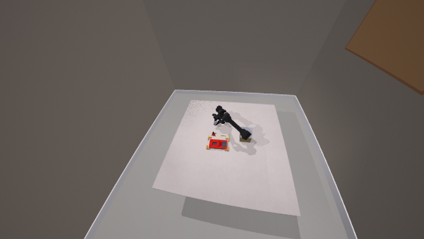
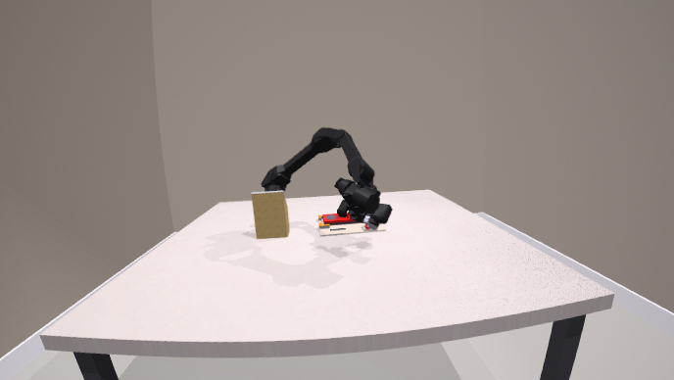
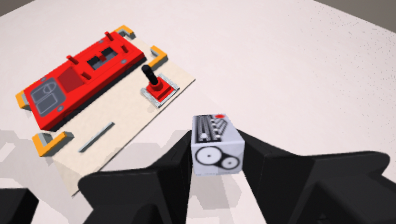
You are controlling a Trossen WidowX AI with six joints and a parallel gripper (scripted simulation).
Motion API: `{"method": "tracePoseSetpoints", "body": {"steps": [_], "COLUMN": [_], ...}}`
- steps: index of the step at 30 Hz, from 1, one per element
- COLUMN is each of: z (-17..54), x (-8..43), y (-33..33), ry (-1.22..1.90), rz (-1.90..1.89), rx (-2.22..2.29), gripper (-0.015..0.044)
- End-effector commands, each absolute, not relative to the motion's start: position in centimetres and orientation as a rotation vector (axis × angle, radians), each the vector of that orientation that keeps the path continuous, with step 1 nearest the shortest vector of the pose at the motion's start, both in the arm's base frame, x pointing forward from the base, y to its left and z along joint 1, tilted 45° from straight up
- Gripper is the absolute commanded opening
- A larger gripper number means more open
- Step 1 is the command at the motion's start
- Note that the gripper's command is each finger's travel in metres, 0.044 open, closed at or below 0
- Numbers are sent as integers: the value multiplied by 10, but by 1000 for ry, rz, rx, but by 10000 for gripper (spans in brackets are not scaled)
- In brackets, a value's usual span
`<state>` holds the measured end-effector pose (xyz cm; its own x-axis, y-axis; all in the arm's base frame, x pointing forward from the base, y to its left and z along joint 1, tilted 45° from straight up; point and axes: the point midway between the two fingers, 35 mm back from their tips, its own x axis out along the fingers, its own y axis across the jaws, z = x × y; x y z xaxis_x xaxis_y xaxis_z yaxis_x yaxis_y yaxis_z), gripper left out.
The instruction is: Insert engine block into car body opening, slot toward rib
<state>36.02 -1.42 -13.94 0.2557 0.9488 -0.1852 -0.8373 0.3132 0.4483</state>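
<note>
My gripper (image 1: 216, 122) (image 2: 370, 224) (image 3: 211, 132) is shut on the engine block (image 3: 218, 150), a small silver-grey block with two printed pulleys on one face and a red spot on top. Its slot side cannot be made out. The red car body (image 1: 220, 144) (image 2: 333, 218) (image 3: 100, 77) lies on the cream board, its dark opening (image 3: 94, 62) empty, with a red rib visible there. The gripper and block are off to the side of the car body, past the board's edge in the wrist view. The hand is tilted in the exterior view, where it hides part of the car body.
The cream board (image 2: 353, 228) (image 3: 107, 137) bears orange corner brackets (image 3: 160, 57) around the car body, a red piece with an upright black lever (image 3: 162, 89) and a thin grey bar (image 3: 96, 137). A wooden block (image 1: 245, 139) (image 2: 270, 215) stands near the arm's base.
</note>
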Motion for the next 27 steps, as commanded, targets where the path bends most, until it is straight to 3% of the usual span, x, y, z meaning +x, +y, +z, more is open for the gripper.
{"method": "tracePoseSetpoints", "body": {"steps": [1,25,27], "z": [-145,-172,-170], "x": [359,355,356], "y": [-8,18,15], "ry": [458,457,453], "rz": [1230,1230,1224], "rx": [288,290,294], "gripper": [0,0,53]}}
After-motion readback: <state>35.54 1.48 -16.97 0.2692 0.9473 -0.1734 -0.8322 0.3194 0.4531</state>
